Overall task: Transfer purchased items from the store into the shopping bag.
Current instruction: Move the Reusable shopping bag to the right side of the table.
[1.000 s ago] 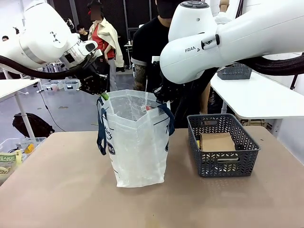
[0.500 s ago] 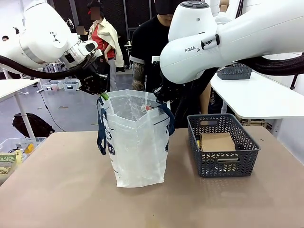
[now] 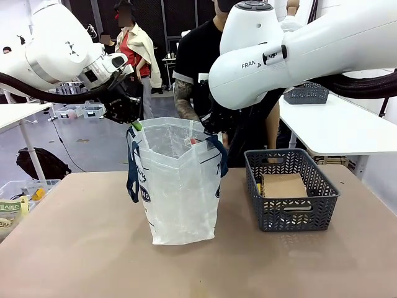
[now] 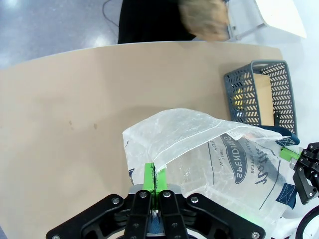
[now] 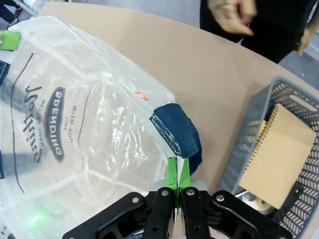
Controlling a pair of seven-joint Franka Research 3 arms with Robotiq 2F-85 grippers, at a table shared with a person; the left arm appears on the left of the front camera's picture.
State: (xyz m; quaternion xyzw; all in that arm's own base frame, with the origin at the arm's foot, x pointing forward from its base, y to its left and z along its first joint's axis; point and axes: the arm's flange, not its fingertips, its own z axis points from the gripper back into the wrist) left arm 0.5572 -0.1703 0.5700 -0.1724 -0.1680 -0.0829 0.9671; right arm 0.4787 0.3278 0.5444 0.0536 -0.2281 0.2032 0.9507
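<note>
In the right wrist view, yellow item (image 5: 264, 125) beside tan notebook (image 5: 280, 155)

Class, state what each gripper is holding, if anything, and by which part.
Both hold the shopping bag: the left gripper pinches its top rim, the right gripper pinches the opposite rim beside a navy handle.

Shopping bag (image 3: 180, 192) is milky see-through white, with navy handles (image 3: 132, 174) and a navy round logo (image 4: 242, 162). Basket (image 3: 291, 214) is dark grey with chevron cutouts, notebook (image 3: 283, 185) is plain tan. Tabletop (image 3: 80, 248) is beige, and the fingers (image 4: 148, 175) are black with green pads.
</note>
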